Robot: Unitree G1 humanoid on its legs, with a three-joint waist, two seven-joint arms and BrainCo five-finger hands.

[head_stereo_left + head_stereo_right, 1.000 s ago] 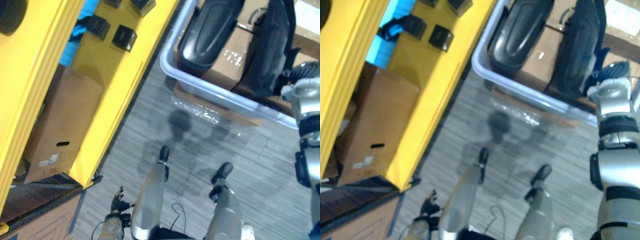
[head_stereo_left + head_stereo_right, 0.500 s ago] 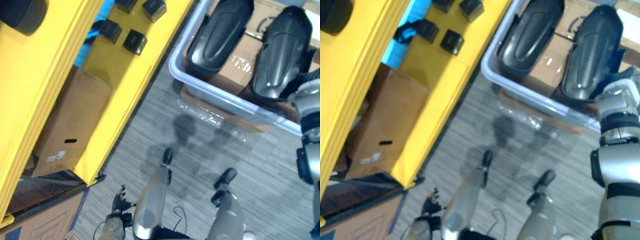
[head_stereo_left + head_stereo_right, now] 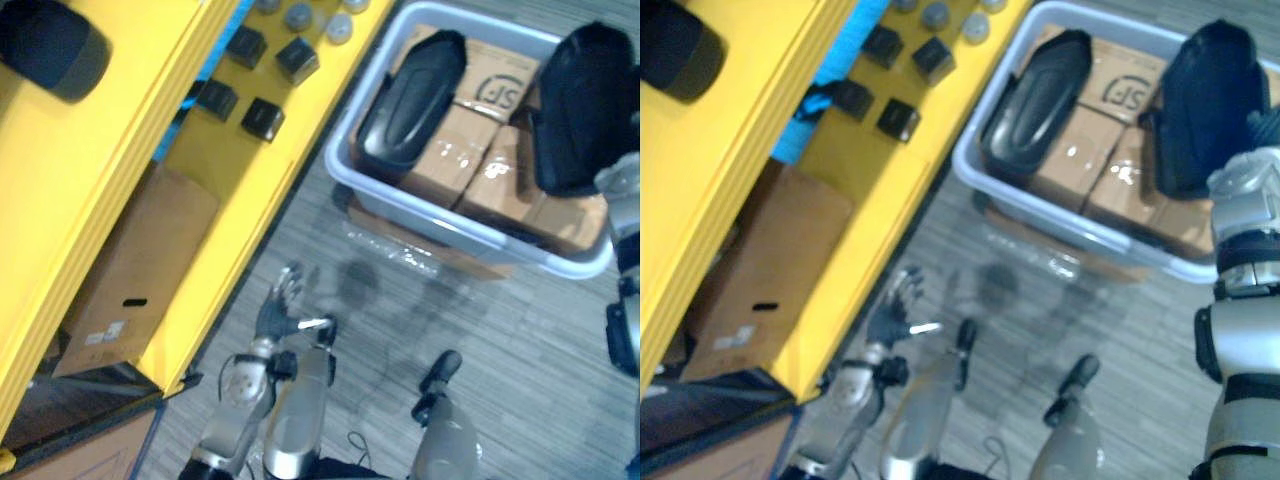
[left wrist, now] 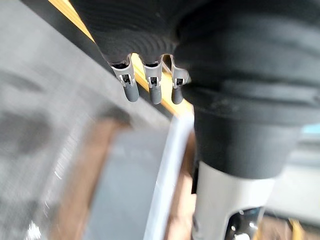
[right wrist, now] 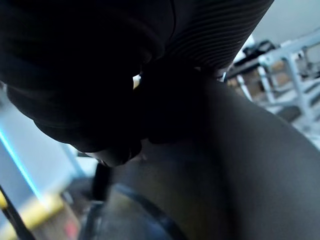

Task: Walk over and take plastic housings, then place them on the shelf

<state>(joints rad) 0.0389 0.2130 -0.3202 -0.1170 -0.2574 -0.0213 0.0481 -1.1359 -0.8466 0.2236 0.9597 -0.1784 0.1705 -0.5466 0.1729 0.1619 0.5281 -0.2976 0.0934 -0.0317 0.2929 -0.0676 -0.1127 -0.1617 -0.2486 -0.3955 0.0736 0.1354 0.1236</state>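
- Housing (image 3: 410,100) lay in the grey bin (image 3: 440,215), upper right; second housing (image 3: 580,110) tilted beside it.
- Left hand (image 3: 277,312) had risen, fingers released; hold of right hand (image 5: 210,30) unclear; pickup looked under way.

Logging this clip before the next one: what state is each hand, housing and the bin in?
Left hand: open, empty, over the floor.
Right hand: by the right housing; hold hidden.
Left housing: lying in the bin on boxes.
Right housing: at the bin's right end.
Bin: open-topped, packed with boxes.
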